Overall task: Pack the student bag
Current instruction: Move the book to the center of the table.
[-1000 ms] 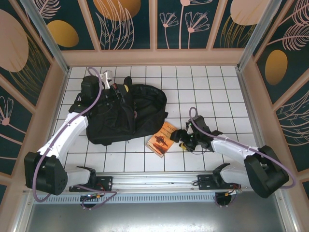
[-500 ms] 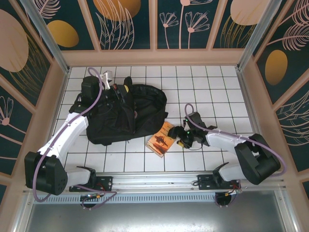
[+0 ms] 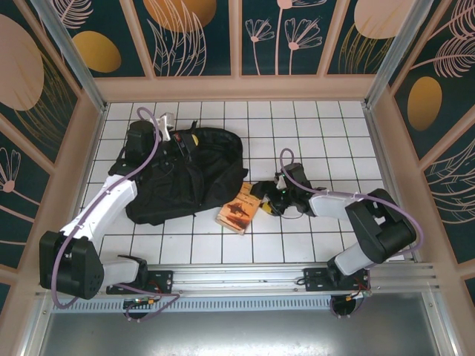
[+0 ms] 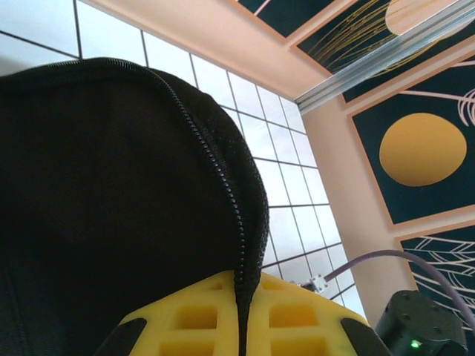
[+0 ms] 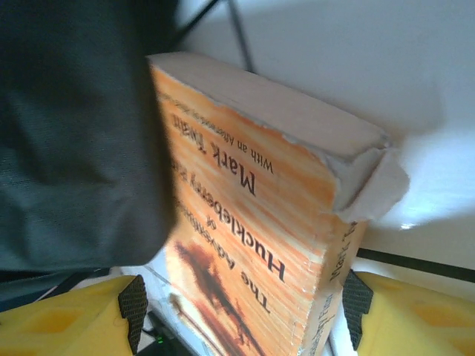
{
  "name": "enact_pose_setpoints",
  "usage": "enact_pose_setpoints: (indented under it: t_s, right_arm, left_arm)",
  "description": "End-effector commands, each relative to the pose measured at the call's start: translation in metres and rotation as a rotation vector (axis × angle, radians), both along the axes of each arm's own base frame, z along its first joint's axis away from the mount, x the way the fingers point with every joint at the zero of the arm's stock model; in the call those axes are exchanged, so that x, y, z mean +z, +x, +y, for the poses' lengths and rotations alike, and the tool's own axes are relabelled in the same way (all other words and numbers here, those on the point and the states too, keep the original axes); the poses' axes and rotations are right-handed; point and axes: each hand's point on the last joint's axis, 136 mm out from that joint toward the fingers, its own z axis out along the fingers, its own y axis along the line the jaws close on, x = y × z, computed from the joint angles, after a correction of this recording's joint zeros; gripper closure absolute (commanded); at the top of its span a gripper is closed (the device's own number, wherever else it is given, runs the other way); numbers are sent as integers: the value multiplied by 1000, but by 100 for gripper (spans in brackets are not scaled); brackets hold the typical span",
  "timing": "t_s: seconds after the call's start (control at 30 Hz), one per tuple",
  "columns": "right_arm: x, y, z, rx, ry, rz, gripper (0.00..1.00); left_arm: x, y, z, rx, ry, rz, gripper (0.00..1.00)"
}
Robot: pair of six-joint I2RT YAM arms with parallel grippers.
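The student bag, a big black backpack, lies on the left half of the tiled table. My left gripper is at its far edge. In the left wrist view the yellow jaws of the left gripper are shut on the bag's zippered rim. An orange paperback book lies just right of the bag's near corner. My right gripper reaches it from the right. Seen from the right wrist, the right gripper stands open astride the book, with a gap at the left pad. Dark fabric overlaps the book's left side.
White tiles stretch across the back right of the table. Tan walls close in three sides, and a metal rail with both arm bases runs along the near edge. The left arm's purple cable loops over the bag.
My right arm has swung left, and the book has slid left with it towards the bag. The bag's right edge has drawn in to the left; my left gripper keeps its hold.
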Motion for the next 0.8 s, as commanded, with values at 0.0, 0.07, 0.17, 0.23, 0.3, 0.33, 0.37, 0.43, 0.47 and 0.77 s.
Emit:
enact_pose_setpoints:
  t_s: [0.0, 0.07, 0.17, 0.23, 0.3, 0.33, 0.37, 0.43, 0.47, 0.77]
  right_arm:
    - [67, 13, 35, 71, 173, -204, 29]
    - [80, 12, 36, 73, 194, -243, 29]
    - [88, 11, 37, 74, 197, -270, 29]
    - [83, 10, 39, 79, 189, -259, 29]
    - [75, 8, 43, 92, 193, -239, 29]
    - [71, 8, 46, 98, 197, -229, 29]
    - [68, 7, 49, 104, 197, -221, 29]
    - [56, 6, 52, 113, 161, -204, 30]
    - [49, 5, 50, 109, 125, -195, 30]
    - [6, -16, 5, 138, -141, -96, 29]
  left_arm:
    - [-2, -5, -11, -48, -26, 0, 100]
    - [-2, -5, -11, -45, -24, -1, 100]
    - [0, -4, -11, -46, -25, -4, 100]
    - [3, -4, -11, -45, -24, -12, 100]
    - [4, -3, -11, -43, -25, -15, 100]
    - [4, -4, -11, -45, -24, -14, 100]
    - [5, -3, -10, -43, -22, -16, 100]
    - [4, -4, -10, -44, -18, -15, 100]
    - [3, -4, -10, -43, -13, -12, 100]
    - [11, -2, 2, 17, 45, -42, 100]
